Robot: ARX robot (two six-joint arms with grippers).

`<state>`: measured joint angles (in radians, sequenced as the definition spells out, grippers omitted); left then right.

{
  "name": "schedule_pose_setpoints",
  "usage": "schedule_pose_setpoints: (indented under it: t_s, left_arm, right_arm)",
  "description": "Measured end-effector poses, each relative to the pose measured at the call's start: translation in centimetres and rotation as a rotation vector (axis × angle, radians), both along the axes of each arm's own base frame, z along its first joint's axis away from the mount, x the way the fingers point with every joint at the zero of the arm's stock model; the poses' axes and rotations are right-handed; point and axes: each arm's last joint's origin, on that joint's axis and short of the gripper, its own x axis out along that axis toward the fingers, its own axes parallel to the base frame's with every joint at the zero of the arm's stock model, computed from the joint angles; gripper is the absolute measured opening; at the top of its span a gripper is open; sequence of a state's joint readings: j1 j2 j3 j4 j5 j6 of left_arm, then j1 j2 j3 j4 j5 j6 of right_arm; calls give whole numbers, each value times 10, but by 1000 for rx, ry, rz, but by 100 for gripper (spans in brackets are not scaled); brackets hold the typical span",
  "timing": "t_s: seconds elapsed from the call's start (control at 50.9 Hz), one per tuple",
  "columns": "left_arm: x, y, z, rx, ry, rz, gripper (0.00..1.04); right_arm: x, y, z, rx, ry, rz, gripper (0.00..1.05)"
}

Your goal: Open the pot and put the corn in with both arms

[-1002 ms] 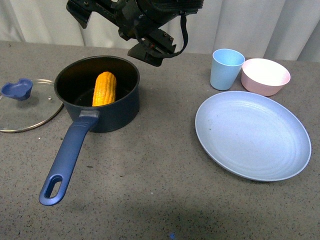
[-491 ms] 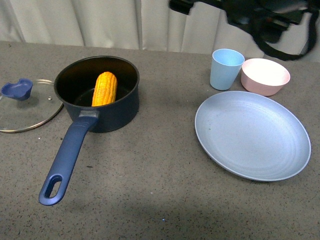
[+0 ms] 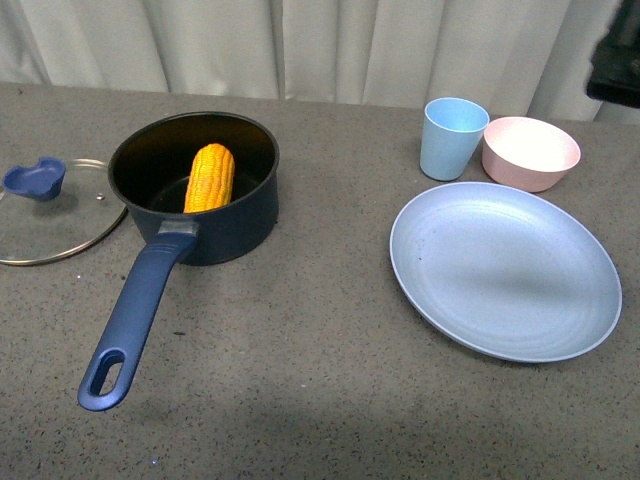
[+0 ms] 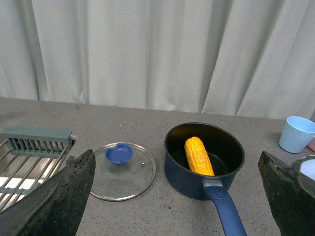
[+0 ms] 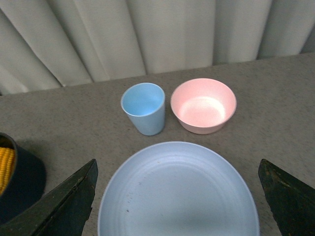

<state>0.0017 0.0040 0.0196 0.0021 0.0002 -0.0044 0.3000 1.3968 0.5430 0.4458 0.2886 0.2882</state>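
The corn (image 3: 209, 177) lies inside the pot (image 3: 200, 190), which sits uncovered at the left of the bench (image 3: 320, 350), handle pointing toward the near side. The glass lid (image 3: 48, 210) rests flat just left of the pot. At right are a plate (image 3: 505, 268), a pale blue cup (image 3: 453, 137) and a pink bowl (image 3: 531, 152). Both grippers' jaws stand apart, empty: left gripper (image 4: 179, 196), right gripper (image 5: 179, 199).

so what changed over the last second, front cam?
The right arm pulled back from above the pot to the right, and now only shows at the frame's right edge. The corn stays in the pot, with the lid beside it; cup, bowl and plate unmoved.
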Motion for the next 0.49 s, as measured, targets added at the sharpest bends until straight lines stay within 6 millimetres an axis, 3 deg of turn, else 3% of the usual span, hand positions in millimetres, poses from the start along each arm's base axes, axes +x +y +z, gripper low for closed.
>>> schedule_pose_setpoints:
  t_s: [0.197,0.334,0.491]
  left_arm:
    - [0,0,0,0,0,0,98]
    - [0,0,0,0,0,0,98]
    - [0,0,0,0,1,0,98]
  right_arm:
    - [-37,-25,-8,18,14,-6,95]
    - [-41,-27,-6,21,-13,-4,94]
    - [-61,-40,-16,-115,-362,44,62]
